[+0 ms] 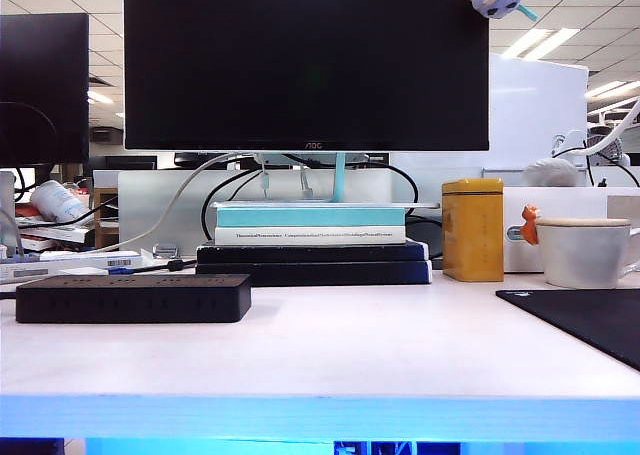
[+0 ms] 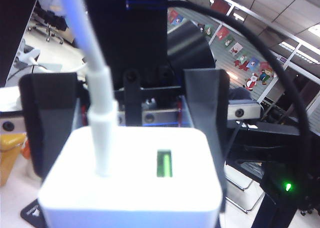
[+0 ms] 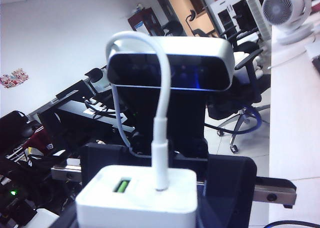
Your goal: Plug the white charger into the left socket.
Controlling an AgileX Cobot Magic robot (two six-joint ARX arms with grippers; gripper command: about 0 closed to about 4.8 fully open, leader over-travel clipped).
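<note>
Exterior view: the black power strip [image 1: 133,298] lies on the left of the tabletop [image 1: 330,350], its long axis running left to right. It is seen side-on, so the left socket on its top face is hidden. Neither arm shows here, so the white charger [image 2: 132,183] is well apart from the strip. In the left wrist view, the left gripper [image 2: 125,138] holds the charger between its black fingers [image 2: 47,123], cable [image 2: 97,102] end toward the camera, prongs hidden. The right gripper [image 3: 165,193] is at the same block; whether it grips cannot be told. The left arm likely sits nearer the strip, and the charger must travel down onto its left end.
</note>
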